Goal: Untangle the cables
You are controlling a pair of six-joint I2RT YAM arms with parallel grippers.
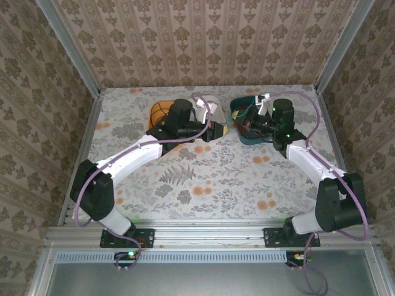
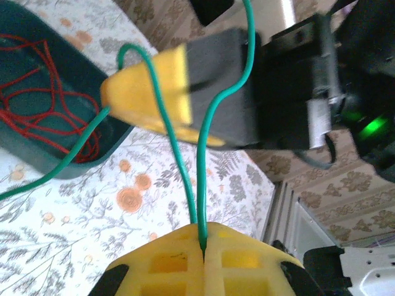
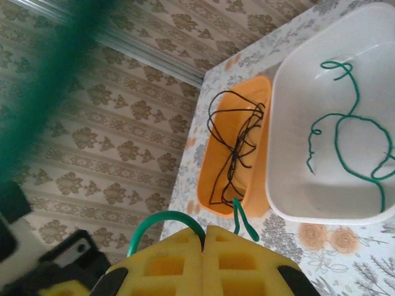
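While the left arm's yellow fingers [image 2: 166,265] are pressed together on a thin green cable [image 2: 213,111], the right arm's yellow fingers [image 3: 241,265] appear to pinch the same cable close by. A short curly length hangs in the air between them, above the floral-patterned table [image 1: 203,179]. From the left pinch, one strand loops over the right fingers and runs down across the corner of the dark teal plastic tray [image 2: 24,31], where a tangled red cable [image 2: 43,98] lies. Further out, a black cable [image 3: 237,142] sits in the orange plastic tray [image 3: 213,185], and another green cable [image 3: 345,123] lies in the white plastic tray [image 3: 321,179] beside it. The step in hand looks like untangling this green cable. Next, I judge, the arms should draw it slowly clear of the teal tray, then carry it toward the white tray.
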